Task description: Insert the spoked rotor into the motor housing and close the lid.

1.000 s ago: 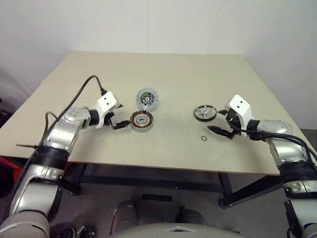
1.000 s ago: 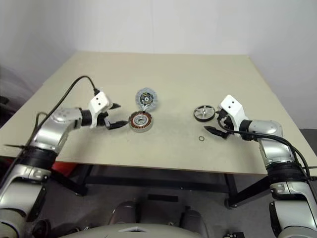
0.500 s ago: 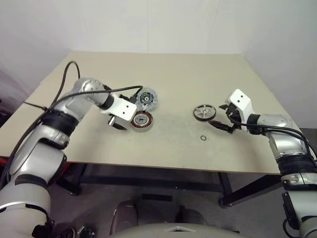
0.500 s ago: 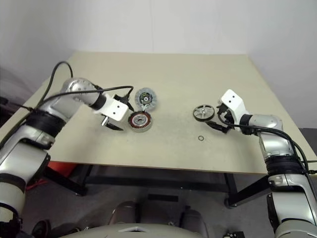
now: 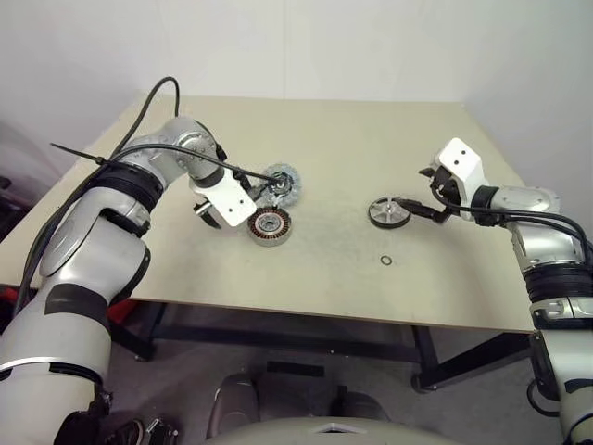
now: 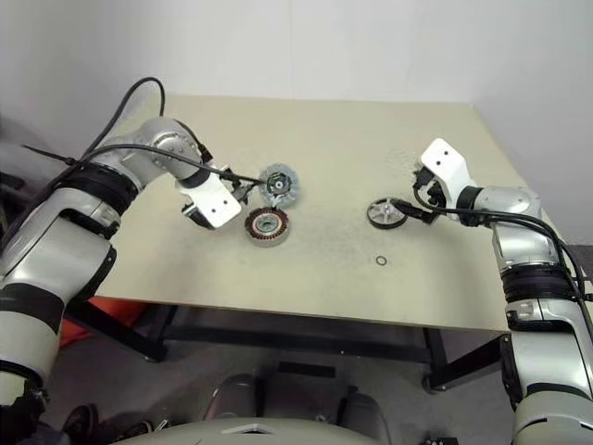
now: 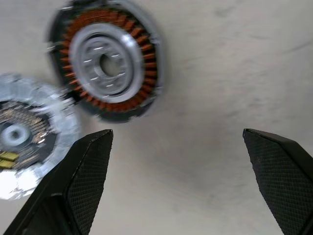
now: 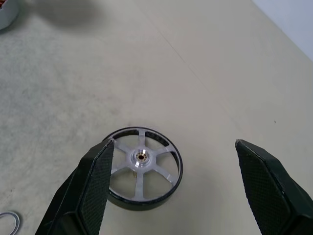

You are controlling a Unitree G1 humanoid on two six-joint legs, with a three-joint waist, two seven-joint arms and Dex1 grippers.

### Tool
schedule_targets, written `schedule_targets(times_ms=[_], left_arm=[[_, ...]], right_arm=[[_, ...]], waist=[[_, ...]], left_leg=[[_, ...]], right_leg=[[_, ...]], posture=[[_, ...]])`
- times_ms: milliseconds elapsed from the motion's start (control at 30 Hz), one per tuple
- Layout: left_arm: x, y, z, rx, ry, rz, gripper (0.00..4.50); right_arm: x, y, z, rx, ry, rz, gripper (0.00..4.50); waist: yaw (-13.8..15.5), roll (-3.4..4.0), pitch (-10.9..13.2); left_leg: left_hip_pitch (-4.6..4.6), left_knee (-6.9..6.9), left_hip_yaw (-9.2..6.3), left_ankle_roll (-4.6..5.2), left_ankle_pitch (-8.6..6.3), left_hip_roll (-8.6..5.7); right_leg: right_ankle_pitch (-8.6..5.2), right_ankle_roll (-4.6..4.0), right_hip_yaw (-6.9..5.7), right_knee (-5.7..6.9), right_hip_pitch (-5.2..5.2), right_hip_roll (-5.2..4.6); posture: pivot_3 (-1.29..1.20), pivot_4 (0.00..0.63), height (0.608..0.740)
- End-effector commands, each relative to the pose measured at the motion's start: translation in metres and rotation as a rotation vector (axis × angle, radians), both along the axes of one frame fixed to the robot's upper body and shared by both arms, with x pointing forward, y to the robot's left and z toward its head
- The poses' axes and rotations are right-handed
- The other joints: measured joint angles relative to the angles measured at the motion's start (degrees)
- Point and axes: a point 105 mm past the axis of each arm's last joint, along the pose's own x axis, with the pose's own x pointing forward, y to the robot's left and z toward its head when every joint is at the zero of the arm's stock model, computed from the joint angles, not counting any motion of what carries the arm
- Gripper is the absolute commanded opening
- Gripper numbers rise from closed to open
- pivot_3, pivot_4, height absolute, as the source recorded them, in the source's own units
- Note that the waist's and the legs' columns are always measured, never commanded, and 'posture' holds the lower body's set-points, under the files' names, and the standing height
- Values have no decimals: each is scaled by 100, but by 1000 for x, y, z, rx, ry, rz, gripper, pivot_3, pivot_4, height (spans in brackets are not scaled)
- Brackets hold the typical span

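Now the right gripper [image 8: 171, 186] is hovering spread wide, empty, lining up on the rotor [image 8: 142, 168] at the housing's [image 5: 270, 225] three o'clock; left gripper [image 7: 173, 176] too, gaping, up beside the housing.

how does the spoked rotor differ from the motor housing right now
The spoked rotor is an open wheel, a dark rim with thin silver spokes around a small hub; the motor housing is solid, with copper-brown windings ringing a silver centre. The spoked rotor lies alone before the right end effector; the motor housing lies close to the lid, below the left end effector. Both are round and lie flat on the table, ungripped.
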Motion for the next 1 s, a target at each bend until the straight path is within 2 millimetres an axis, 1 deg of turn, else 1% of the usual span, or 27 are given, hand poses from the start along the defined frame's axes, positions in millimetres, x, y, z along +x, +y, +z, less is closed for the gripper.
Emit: schedule_targets(times_ms=[33, 233, 367, 533, 600, 1000], left_arm=[[-1, -2, -7, 38, 5, -30, 4500], [2, -14, -15, 39, -6, -39, 4500], [7, -24, -14, 50, -39, -50, 4500], [12, -45, -12, 22, -78, -72, 4500], [13, -50, -12, 18, -86, -76, 4500], [12, -45, -23, 57, -70, -76, 4500]], right_arm=[[4, 2, 15, 13, -71, 0, 4464], [4, 5, 16, 26, -88, -1, 4464], [4, 6, 19, 27, -94, 2, 4464], [4, 6, 20, 23, -97, 10, 4464], [4, 6, 21, 22, -99, 10, 4464], [5, 3, 26, 34, -123, -9, 4464]], waist=[[38, 0, 0], [87, -1, 0], [89, -1, 1], [88, -3, 2], [89, -4, 2], [88, -4, 3]], left_leg=[[0, 1, 0, 0, 0, 0], [0, 8, -1, 0, 0, 1], [-1, 9, -2, 0, 0, 0], [-2, 9, -2, 1, 0, -1], [-2, 9, -2, 1, 0, -1], [-2, 9, -2, 3, -1, -1]], right_leg=[[0, 0, 0, 1, 0, 0], [0, 0, 0, 8, 0, -1], [0, 0, 0, 8, 2, -5], [0, 0, -1, 7, 1, -5], [1, 0, -1, 7, 1, -4], [1, 0, -1, 7, 1, -6]], posture=[[0, 0, 740], [0, 0, 740], [0, 0, 740], [0, 0, 740], [0, 0, 740], [0, 0, 740]])
